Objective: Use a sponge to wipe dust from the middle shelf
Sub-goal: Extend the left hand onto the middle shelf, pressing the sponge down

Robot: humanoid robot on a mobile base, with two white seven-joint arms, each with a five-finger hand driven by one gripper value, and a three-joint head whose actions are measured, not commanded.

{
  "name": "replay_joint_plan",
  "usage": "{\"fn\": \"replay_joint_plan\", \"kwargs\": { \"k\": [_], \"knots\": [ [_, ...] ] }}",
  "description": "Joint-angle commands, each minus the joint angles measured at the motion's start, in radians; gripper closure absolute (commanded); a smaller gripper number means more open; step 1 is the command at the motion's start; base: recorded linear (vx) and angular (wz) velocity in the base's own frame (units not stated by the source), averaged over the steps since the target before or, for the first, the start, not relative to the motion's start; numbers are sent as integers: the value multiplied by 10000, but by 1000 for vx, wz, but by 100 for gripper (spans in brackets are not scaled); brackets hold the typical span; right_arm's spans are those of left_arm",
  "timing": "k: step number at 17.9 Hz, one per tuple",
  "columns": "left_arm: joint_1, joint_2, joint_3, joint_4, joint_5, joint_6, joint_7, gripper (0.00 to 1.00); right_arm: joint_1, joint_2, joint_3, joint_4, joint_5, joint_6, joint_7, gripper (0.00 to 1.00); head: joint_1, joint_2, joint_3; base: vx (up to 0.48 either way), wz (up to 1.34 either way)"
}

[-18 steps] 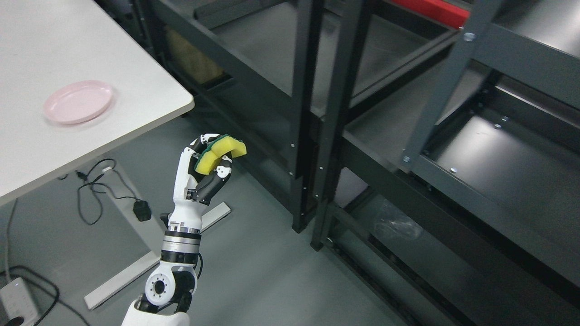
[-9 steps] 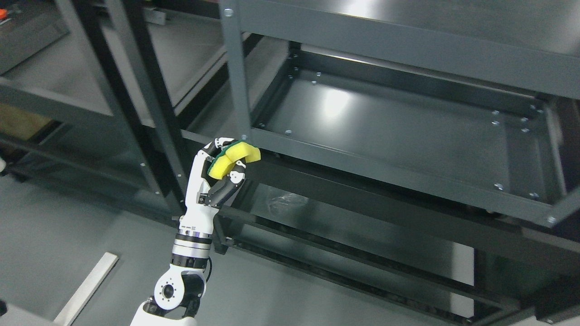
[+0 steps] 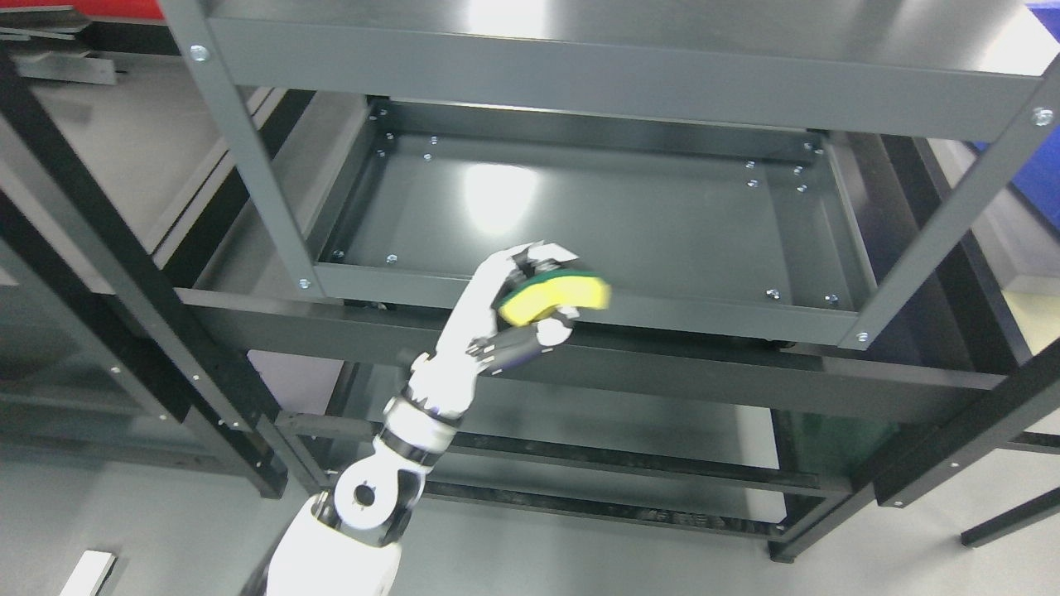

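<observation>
My left hand (image 3: 538, 294) is raised in front of a dark grey metal rack, shut on a yellow sponge (image 3: 556, 296) with a green scouring side. The sponge is bent between thumb and fingers. It hovers over the front rail of the middle shelf (image 3: 629, 223), near the front edge and a little left of centre. The shelf is a shallow dark tray with bolts at its corners and a bright light reflection at its left. Whether the sponge touches the rail I cannot tell. My right hand is out of view.
A top shelf (image 3: 580, 66) overhangs the middle one. Upright posts stand at the front left (image 3: 248, 174) and front right (image 3: 952, 223). A lower shelf (image 3: 629, 447) sits below. Another black rack (image 3: 99, 248) stands to the left.
The camera has swung right from the table to face the rack squarely. My left arm has leaned right and forward, carrying the sponge from beside the left post to the shelf's front edge.
</observation>
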Motion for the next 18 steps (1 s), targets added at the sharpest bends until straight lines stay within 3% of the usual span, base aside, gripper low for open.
{"fn": "replay_joint_plan", "kwargs": {
  "k": [1, 6, 9, 12, 18],
  "knots": [
    [-3520, 175, -2459, 407, -4047, -837, -468, 100, 0, -175, -6, -174, 0, 2, -3, 0, 0, 0, 0, 30, -161],
    [-6422, 175, -3242, 408, -6080, -3352, -1421, 100, 0, -175, -6, -174, 0, 2, -3, 0, 0, 0, 0, 31, -149],
    [-7681, 175, -2511, 362, -7152, -3786, -1405, 100, 0, -175, 9, -174, 0, 2, -3, 0, 0, 0, 0, 43, -164],
    [-7822, 175, -1222, 347, -8533, -3786, -1436, 100, 0, -175, 9, -174, 0, 2, -3, 0, 0, -1, 0, 41, -162],
    [-7227, 175, 374, -35, -8583, -3786, -2752, 100, 0, -175, 9, -174, 0, 2, -3, 0, 0, -1, 0, 22, -52]
  ]
}}
